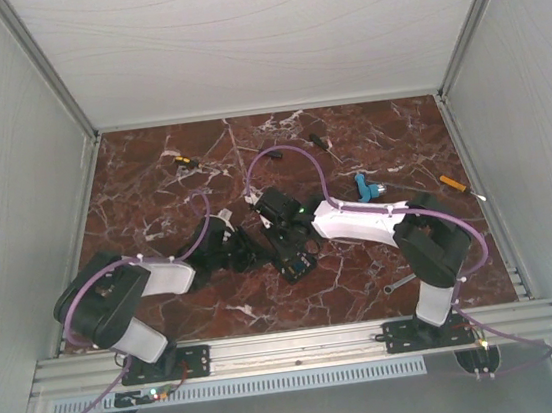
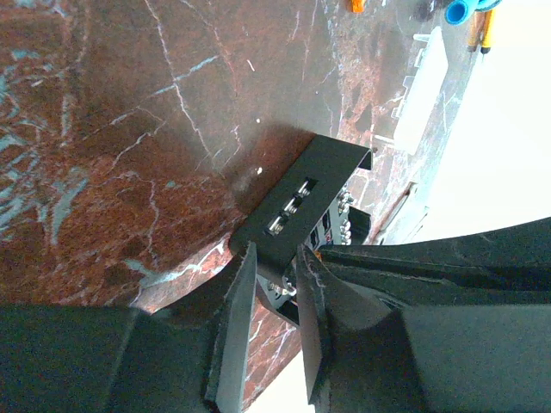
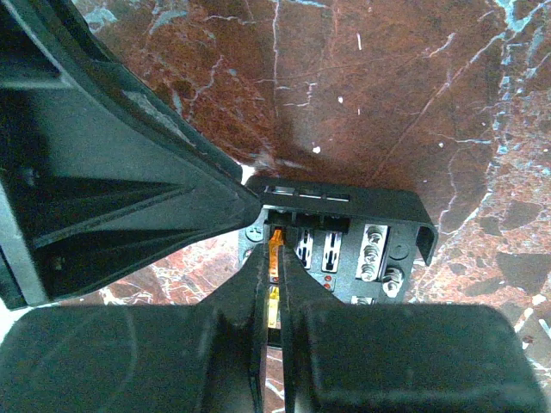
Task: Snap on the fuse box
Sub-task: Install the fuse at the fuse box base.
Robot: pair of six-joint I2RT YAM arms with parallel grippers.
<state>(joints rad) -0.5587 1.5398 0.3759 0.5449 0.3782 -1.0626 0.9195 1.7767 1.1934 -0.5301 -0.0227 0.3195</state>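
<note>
The fuse box (image 1: pixel 297 257) is a small black box lying open-topped on the marble, between the two arms. My left gripper (image 2: pixel 275 247) is closed on one end wall of the fuse box (image 2: pixel 301 202). From the other side, my right gripper (image 3: pixel 275 249) stands over the fuse box (image 3: pixel 379 219) with its fingers shut. Its tips sit at an orange fuse (image 3: pixel 276 236) in a slot, and a thin strip of orange and yellow shows in the slit between them. A clear plastic lid (image 2: pixel 422 86) with tabs lies on the table beyond the box.
A blue plastic piece (image 1: pixel 367 187) and an orange-handled tool (image 1: pixel 452 183) lie right of centre. Screwdrivers lie at the back left (image 1: pixel 183 161) and back centre (image 1: pixel 318 142). A small metal tool (image 1: pixel 399 281) lies near the right arm's base. The left arm (image 3: pixel 129 155) fills the right wrist view's upper left.
</note>
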